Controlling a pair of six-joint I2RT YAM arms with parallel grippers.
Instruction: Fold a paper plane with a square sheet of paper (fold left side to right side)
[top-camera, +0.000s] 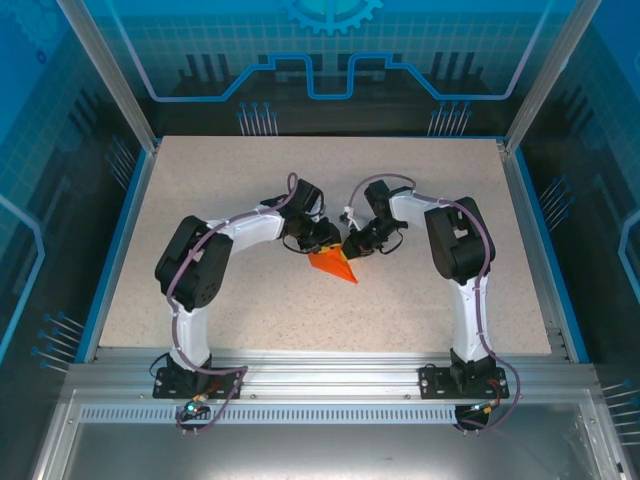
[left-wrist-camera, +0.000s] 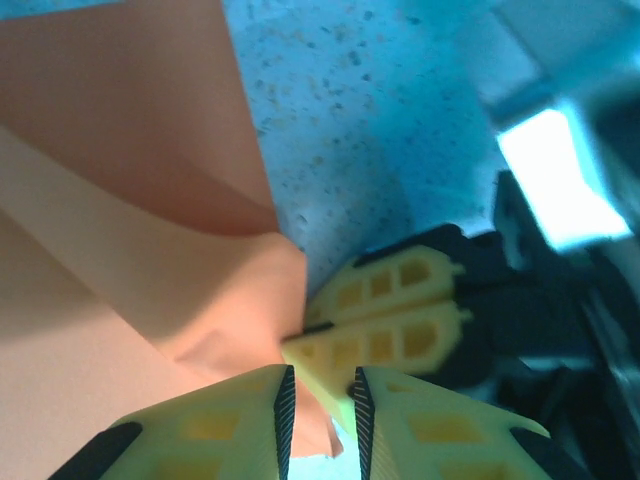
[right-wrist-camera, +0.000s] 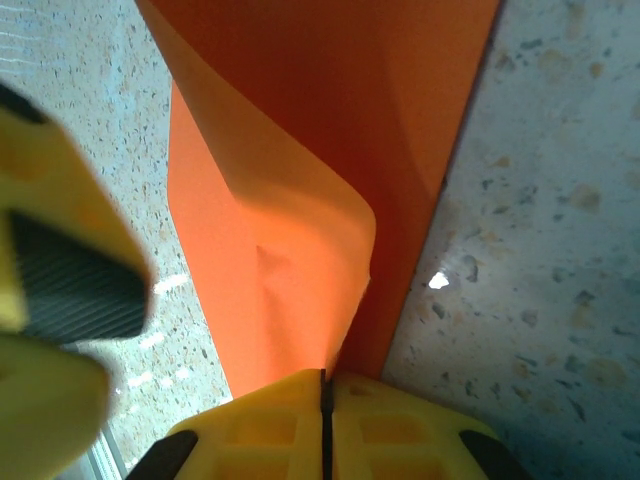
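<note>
1. My right gripper (right-wrist-camera: 322, 385) was closed. Its two yellow fingers met along a thin seam, with the edge of the paper (right-wrist-camera: 300, 200) pinched in it.
2. My left gripper (left-wrist-camera: 322, 385) stood slightly parted, with a narrow gap between the ribbed pads. A crumpled lip of the paper sat in that gap. I could not tell whether the pads touched it.
3. Just beyond my left fingertips, the right gripper's fingers came in from the right, pressed together at the same crumpled edge.
4. From the right wrist, the paper ran away from the fingers as a long orange strip. One flap curled up over the flat layer beneath it. A blurred yellow finger with a black pad sat at the left edge.
5. From above, both grippers met near the middle of the table (top-camera: 250, 320), tips close together over the far end of the paper.
6. The paper lay there as an orange wedge, its point aimed toward my bases and a little right.
7. The table was speckled beige with a blue rim. Blue panel walls (top-camera: 330, 60) stood behind it.
</note>
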